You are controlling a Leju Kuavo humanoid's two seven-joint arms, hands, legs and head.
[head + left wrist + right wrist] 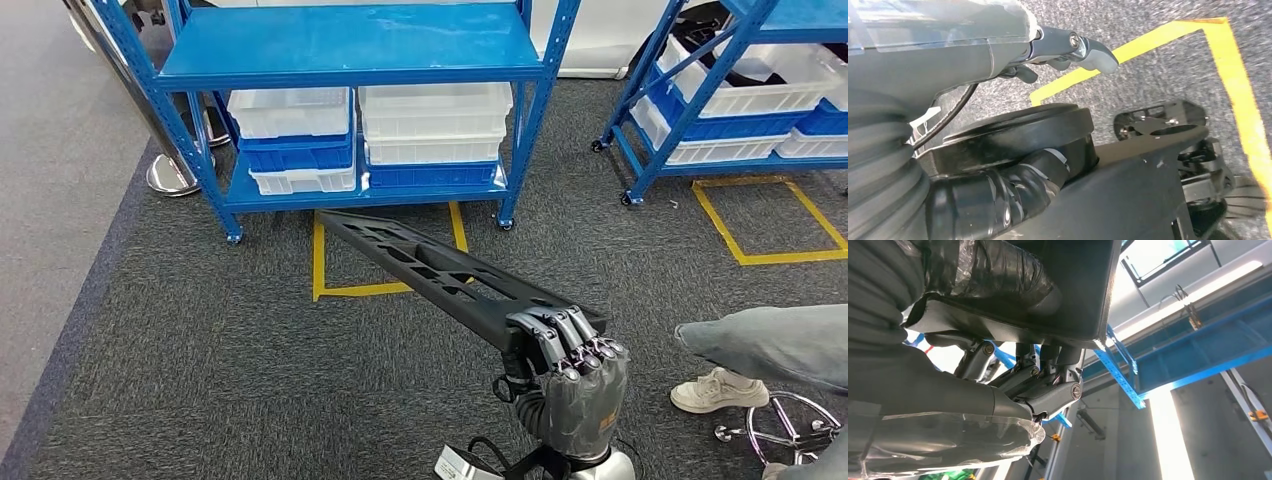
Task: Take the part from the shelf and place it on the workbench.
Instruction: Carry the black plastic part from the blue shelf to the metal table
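Head view grip: right hand (572,372) clasps part (430,268) at one end; long overhang may twist loose.
Left hand (1068,50): fingers curled, holding nothing.

White plastic bins (434,122) are stacked low down; yellow tape lines (318,262) are stuck on grey carpet (200,340).

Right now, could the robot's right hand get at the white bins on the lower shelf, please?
Probably not: the right hand already grips the long black part, and bare carpet separates it from the white bins.
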